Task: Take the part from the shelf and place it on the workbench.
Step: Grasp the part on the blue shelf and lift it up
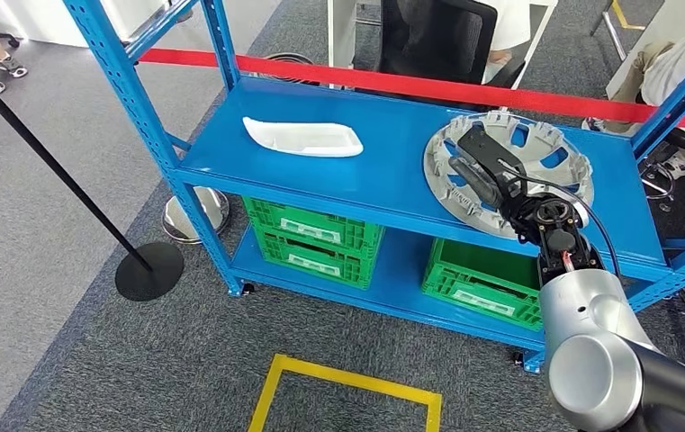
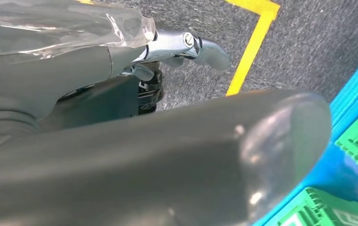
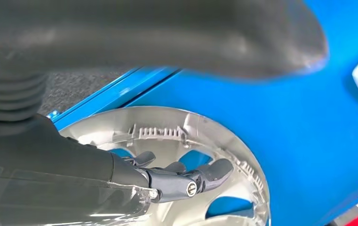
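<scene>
From my head view, my right hand [image 1: 481, 166] reaches over the silver wheel cover [image 1: 536, 148], which lies flat on the blue shelf [image 1: 383, 171], well apart from a white tray [image 1: 302, 137]. Nothing is lifted yet, so I judge the whole carry to the workbench remains.

My left wrist view looks down at grey carpet and yellow floor tape [image 2: 252, 44]; my left hand [image 2: 177, 47] holds nothing, fingers loosely apart.

In my right wrist view my fingers [image 3: 200, 174] extend across the cover's ribbed inner face [image 3: 167, 134], spread rather than clamped; actual contact I can't quite confirm.
</scene>
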